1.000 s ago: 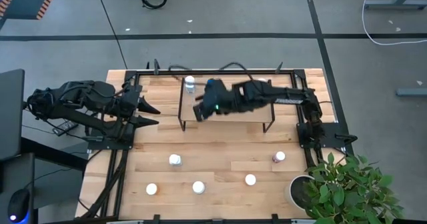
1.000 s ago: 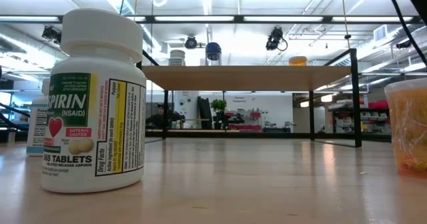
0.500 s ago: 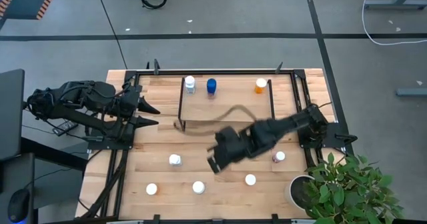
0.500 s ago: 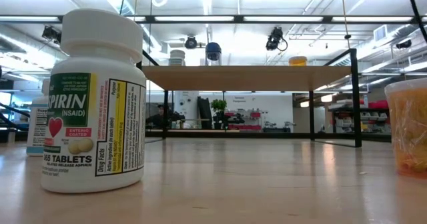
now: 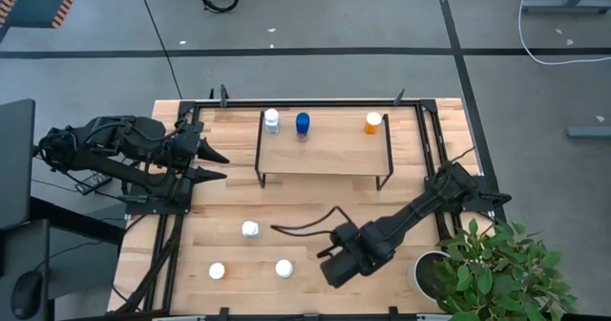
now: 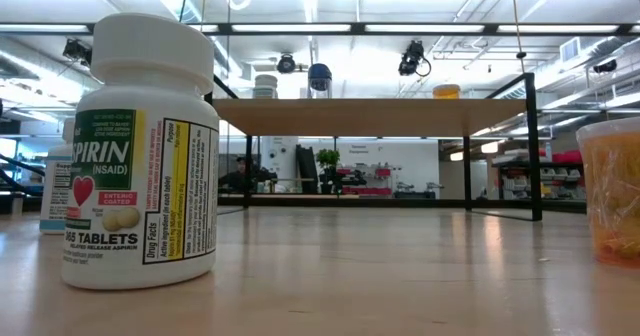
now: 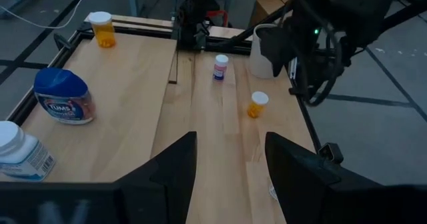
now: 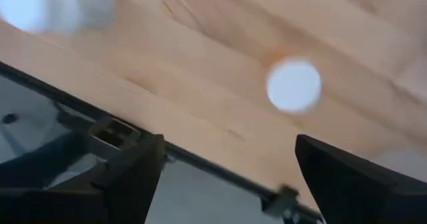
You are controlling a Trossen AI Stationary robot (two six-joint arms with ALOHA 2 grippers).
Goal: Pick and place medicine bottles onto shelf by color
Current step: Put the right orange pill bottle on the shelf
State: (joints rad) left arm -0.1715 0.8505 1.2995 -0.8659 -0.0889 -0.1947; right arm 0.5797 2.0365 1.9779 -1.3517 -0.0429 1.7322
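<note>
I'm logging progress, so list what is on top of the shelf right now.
On the shelf, three bottles stand along its far edge: a white bottle, a blue bottle and an orange bottle. Nothing covers the board from above; the space under it is empty.

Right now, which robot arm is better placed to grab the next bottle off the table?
The right arm. It reaches low over the table's front, open, above an orange bottle. The left arm waits at the table's left edge, away from the bottles.
</note>
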